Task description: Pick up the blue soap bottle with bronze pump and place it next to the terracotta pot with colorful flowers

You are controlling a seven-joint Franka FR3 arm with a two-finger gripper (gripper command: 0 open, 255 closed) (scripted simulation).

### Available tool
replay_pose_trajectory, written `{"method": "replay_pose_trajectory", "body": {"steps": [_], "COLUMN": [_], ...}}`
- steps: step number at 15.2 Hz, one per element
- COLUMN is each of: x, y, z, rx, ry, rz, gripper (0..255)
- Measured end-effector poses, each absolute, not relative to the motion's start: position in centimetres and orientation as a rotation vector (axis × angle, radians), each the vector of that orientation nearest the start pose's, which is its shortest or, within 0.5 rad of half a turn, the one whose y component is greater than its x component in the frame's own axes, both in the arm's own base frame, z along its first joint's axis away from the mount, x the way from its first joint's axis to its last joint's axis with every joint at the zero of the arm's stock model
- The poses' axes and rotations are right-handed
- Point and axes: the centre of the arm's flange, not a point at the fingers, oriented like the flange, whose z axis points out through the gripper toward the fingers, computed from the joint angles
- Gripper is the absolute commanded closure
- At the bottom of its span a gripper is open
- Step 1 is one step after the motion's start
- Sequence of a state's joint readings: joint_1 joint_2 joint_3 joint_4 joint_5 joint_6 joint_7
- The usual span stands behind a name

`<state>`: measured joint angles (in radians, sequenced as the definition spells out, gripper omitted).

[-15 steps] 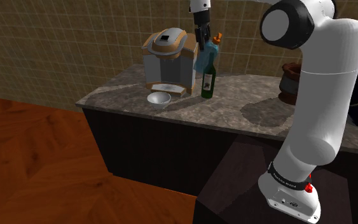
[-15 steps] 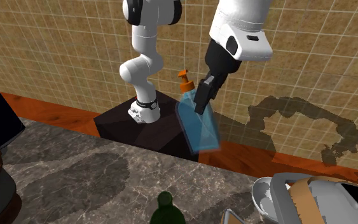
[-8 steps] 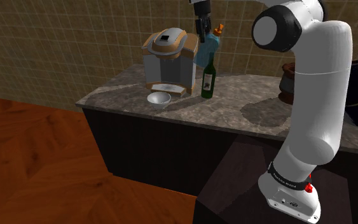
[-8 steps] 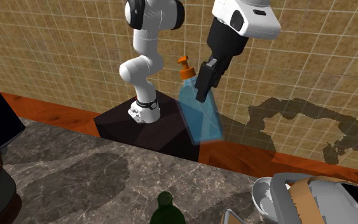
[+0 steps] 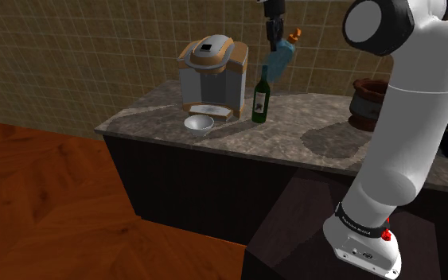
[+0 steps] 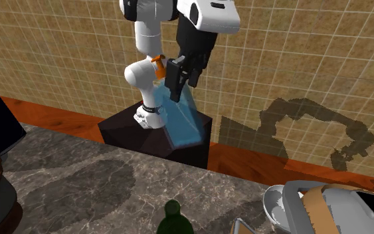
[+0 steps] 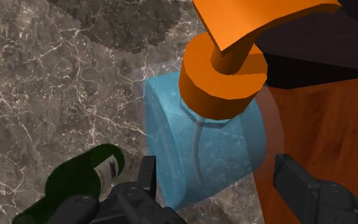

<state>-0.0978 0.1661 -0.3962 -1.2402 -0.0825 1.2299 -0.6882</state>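
1. Marble counter (image 5: 309,135) sits well below the action
2. Dark pot (image 5: 365,102) waits at the shoulder view's right, the destination
3. Blue soap bottle (image 5: 281,60) hangs tilted, high enough to clear the wine bottle (image 5: 261,99)
4. Gripper (image 5: 274,37) clamps its body

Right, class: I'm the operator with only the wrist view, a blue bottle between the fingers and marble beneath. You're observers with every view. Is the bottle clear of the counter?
Observer: Yes; in the shoulder view the blue soap bottle hangs tilted in the gripper, well above the counter.
Operator: Where is the pot?
Observer: A brown pot stands on the counter toward the shoulder view's right, partly behind the arm.
Operator: Anything beneath the bottle?
Observer: The green wine bottle stands upright beside the coffee machine, lower than the soap bottle and toward the shoulder view's left of it.
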Motion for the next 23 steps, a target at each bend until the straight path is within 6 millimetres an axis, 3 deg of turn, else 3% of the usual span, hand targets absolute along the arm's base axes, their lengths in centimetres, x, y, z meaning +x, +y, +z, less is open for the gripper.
{"method": "replay_pose_trajectory", "body": {"steps": [23], "x": [25.0], "y": [-43.1], "z": [66.2], "rx": [-3.139], "ry": [-0.27], "rz": [0.341], "gripper": [255]}}
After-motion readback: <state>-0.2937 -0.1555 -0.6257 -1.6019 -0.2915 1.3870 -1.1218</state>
